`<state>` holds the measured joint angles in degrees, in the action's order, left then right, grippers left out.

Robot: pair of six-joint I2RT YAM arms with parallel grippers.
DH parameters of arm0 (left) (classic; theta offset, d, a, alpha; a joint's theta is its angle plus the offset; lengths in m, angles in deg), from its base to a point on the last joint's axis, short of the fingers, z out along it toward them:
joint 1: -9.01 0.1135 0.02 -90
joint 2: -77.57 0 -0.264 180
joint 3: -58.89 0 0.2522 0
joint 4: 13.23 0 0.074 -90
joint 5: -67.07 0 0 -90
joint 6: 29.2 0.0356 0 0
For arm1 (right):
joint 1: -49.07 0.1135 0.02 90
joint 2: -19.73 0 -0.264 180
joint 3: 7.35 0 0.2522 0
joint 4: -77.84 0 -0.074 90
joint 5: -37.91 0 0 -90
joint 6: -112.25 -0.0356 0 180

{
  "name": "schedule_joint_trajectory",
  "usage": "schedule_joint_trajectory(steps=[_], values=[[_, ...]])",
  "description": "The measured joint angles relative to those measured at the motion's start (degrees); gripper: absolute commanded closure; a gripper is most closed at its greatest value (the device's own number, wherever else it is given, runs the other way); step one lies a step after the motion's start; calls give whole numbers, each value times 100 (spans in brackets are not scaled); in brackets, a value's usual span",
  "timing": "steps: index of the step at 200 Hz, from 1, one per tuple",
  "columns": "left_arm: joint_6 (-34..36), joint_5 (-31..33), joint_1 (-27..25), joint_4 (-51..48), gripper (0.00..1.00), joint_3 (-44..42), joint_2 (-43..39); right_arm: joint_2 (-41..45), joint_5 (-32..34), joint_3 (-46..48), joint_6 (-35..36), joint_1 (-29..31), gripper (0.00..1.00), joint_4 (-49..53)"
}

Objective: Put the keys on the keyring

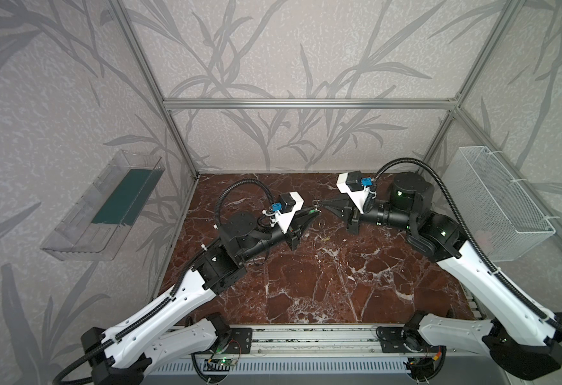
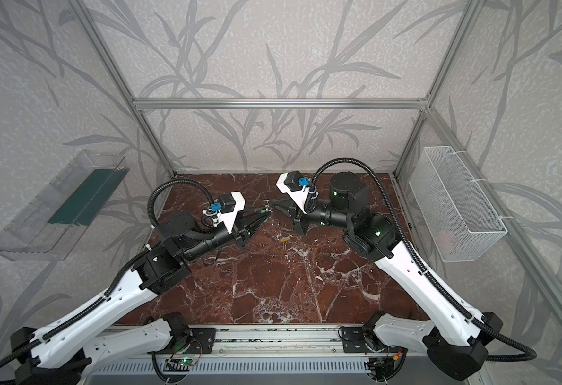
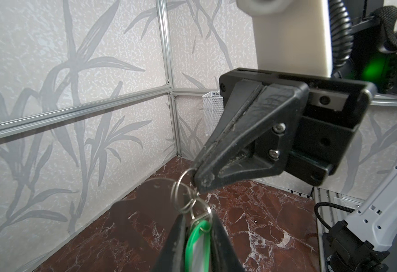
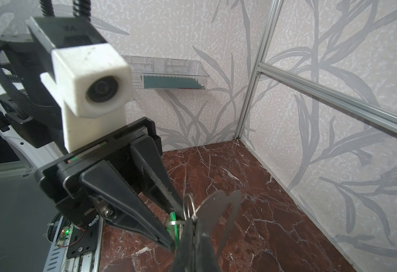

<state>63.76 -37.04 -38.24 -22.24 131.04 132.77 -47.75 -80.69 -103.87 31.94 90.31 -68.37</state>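
Left claw (image 3: 197,217) pinches the green-tagged key (image 3: 196,240); right claw (image 3: 203,182) is clamped on the keyring (image 4: 225,207). Judged light, stiff, slippery; best gripped across flat faces.

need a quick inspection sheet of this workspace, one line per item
surface: dark red marble tabletop
job's things: green-tagged key held in the left gripper; keyring held in the right gripper, both up off the marble; yellow-tagged key hanging below them
clutter: nothing seen
grippers: left gripper shut on the green tag, right gripper shut on the keyring, tips almost meeting
cables: black conduit loops over each wrist, away from the keys
surroundings: clear tray on the left-hand wall, white mesh basket on the right-hand wall
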Motion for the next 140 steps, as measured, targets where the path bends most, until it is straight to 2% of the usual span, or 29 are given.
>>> schedule_joint_trajectory(steps=[88,140], values=[[153,107,-33,-201,96,2,-101,-28,-20,0,122,0,100,114],[367,284,-35,-704,100,127,-111,-101,-39,-9,278,0,100,389]])
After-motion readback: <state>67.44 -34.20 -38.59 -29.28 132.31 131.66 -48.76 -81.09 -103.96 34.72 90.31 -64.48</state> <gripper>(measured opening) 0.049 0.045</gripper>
